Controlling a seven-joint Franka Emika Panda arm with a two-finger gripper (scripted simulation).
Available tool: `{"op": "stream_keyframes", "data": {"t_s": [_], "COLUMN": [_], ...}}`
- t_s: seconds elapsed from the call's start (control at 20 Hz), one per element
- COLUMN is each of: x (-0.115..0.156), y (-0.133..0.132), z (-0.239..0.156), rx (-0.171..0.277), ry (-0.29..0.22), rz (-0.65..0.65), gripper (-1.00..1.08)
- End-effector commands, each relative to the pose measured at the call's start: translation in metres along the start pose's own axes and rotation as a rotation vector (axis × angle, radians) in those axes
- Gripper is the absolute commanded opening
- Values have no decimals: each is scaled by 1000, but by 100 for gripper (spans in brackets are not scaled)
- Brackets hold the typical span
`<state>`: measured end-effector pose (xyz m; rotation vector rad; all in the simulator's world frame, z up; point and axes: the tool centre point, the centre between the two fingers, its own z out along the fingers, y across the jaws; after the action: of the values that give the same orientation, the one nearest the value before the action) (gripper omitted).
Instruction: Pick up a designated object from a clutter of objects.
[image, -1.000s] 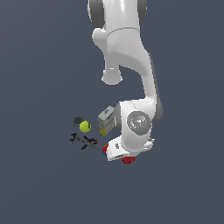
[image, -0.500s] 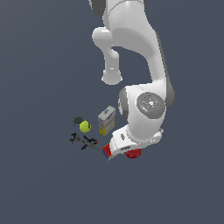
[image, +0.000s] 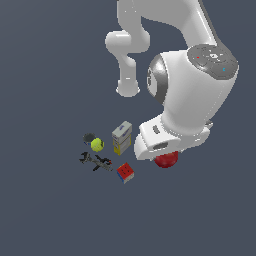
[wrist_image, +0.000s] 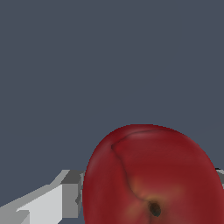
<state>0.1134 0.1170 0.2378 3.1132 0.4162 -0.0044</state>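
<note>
the apple fills the near part of the wrist view: deep glossy red, a dark crease curving down its skin to a small dark pit, with a yellowish blush around that pit. a pale grey finger lies against one side of it and a sliver of the other finger shows at the far side, so the gripper is closed onto the apple. in the exterior view only a low red crescent of the apple shows under the white hand; the gripper itself is hidden there by the arm's bulky wrist. the rest of the clutter lies toward the exterior view's left, apart from the apple: a grey-yellow box standing upright, a yellow-green ball touching a dark round thing, a black tool too small to make out, and a red-blue cube. whether the apple rests on the dark grey floor or is lifted clear cannot be told. the floor runs bare on all sides of the group.
</note>
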Motion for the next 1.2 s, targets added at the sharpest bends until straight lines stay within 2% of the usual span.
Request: {"op": "stream_keyframes", "data": {"t_s": [0.0,0.55,0.85,1.15], "x": [0,3,6,8], "y": [-7,-32,-39,-43], "z": [-31,-144,-178,-194], "rx": [0,0,0,0], "ry": [2,3,3,3], "rz": [0,0,1,1], "gripper": [-100,-100,-100,-100]}}
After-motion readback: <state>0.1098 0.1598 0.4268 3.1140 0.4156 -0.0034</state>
